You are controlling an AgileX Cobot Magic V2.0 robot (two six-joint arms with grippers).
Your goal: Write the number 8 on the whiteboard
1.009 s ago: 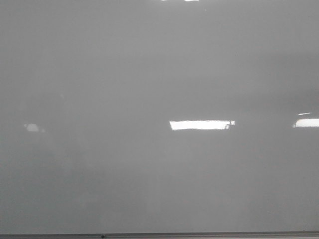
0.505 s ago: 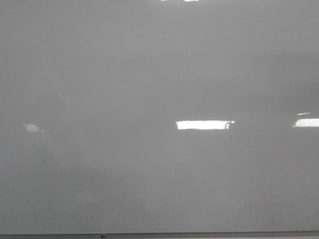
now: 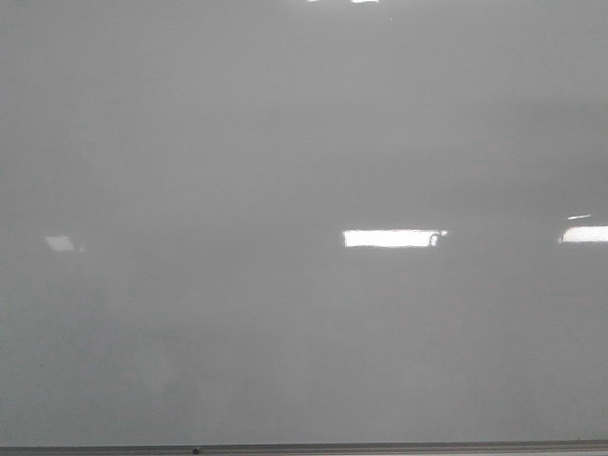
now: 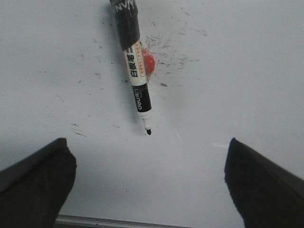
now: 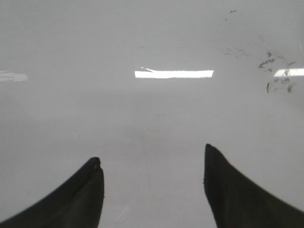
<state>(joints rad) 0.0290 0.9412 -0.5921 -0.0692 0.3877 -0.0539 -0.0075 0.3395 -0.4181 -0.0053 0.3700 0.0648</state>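
Note:
The whiteboard (image 3: 285, 142) fills the front view, pale grey and bare, with no number 8 on it in any view. Neither gripper shows there. In the left wrist view a black-and-white marker (image 4: 135, 71) lies against the whiteboard (image 4: 228, 71), uncapped, with its black tip (image 4: 148, 132) pointing toward my left gripper (image 4: 146, 145). A red round thing (image 4: 147, 62) sits behind the marker. The left gripper is open and empty, its jaws wide apart, just short of the tip. My right gripper (image 5: 152, 154) is open and empty over bare board (image 5: 71, 38).
Bright rectangular light reflections (image 3: 391, 237) lie on the board. A thin metal edge (image 3: 304, 448) runs along its bottom and also shows in the left wrist view (image 4: 95, 221). Old black ink smudges (image 4: 166, 47) surround the marker, and more smudges (image 5: 278, 71) show in the right wrist view.
In the front view the middle bright reflection has become shorter, its left end shifting right. The faint left reflection changed shape. Both my grippers have opened, and the left one has moved.

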